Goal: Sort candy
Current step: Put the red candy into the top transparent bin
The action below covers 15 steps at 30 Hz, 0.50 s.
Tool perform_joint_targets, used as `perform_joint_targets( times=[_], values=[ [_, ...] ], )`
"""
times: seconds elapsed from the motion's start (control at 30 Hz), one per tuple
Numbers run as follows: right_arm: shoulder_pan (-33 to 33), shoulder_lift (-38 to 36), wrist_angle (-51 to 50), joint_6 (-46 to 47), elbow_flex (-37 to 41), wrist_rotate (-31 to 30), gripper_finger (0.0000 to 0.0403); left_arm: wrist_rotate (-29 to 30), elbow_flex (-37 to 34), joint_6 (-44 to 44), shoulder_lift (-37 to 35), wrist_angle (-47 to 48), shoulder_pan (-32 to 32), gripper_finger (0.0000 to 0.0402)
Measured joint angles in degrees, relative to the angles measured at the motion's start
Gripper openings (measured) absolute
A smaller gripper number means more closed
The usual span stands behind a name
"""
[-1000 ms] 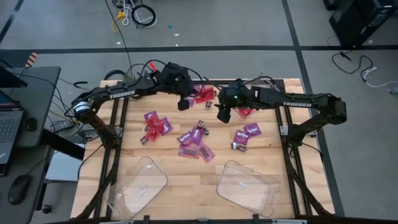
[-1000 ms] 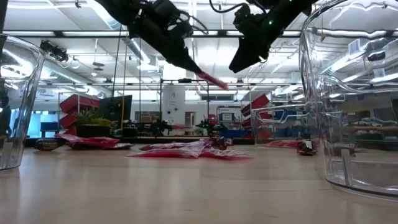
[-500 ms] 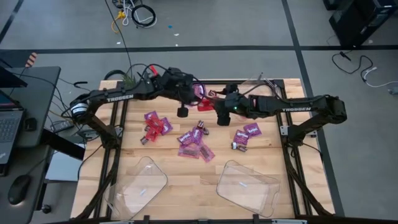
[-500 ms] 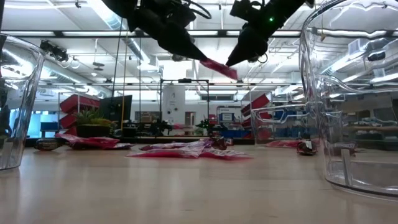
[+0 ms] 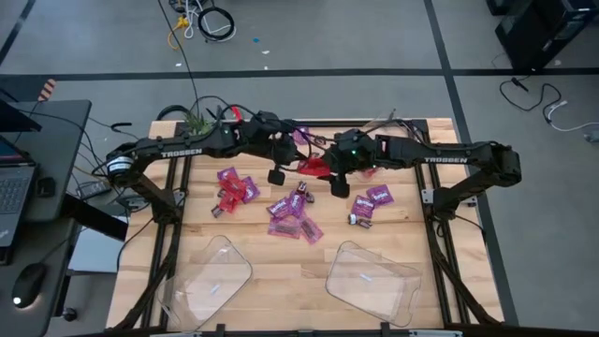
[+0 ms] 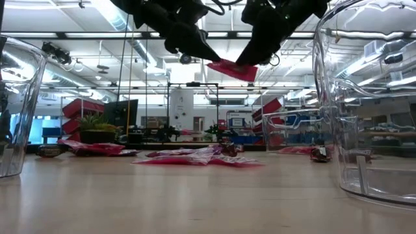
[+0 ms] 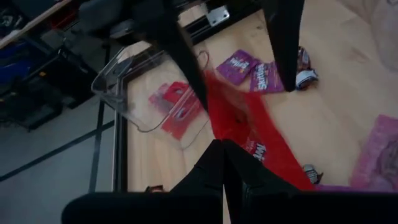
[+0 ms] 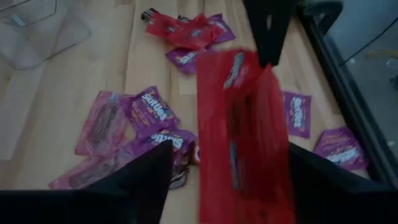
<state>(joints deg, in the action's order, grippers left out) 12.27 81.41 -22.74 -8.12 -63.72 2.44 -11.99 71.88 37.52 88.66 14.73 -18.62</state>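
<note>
wooden table (image 5: 281, 257), three clear trays (image 5: 217, 271) (image 5: 372, 279), laptop (image 5: 11, 192), mouse (image 5: 28, 281)

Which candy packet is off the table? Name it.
The red packet, pinched by the left hand with the open right hand around it; every other packet lies on the table.

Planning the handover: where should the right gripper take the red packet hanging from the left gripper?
By its free end, opposite the left gripper. The red packet hangs flat, clear of the table, between the open fingers of the right gripper, so closing across its flat faces should work.

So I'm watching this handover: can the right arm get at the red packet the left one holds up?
Probably yes: the right gripper has its jaws open around the red packet, which the left gripper pinches in mid-air, nothing between.
</note>
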Motion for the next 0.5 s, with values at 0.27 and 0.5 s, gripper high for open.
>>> perform_joint_targets(
  times=[0.27,0.5],
  values=[
    [0.0,0.0,-1.2,1.0,0.0,0.2,0.0069,1.3,0.0,-0.2,-0.8,0.0,0.4,0.0],
    [-0.1,-0.1,-1.4,1.1,-0.1,0.0,0.0025,7.7,0.0,0.7,-1.4,1.4,1.4,0.0022]
  ],
)
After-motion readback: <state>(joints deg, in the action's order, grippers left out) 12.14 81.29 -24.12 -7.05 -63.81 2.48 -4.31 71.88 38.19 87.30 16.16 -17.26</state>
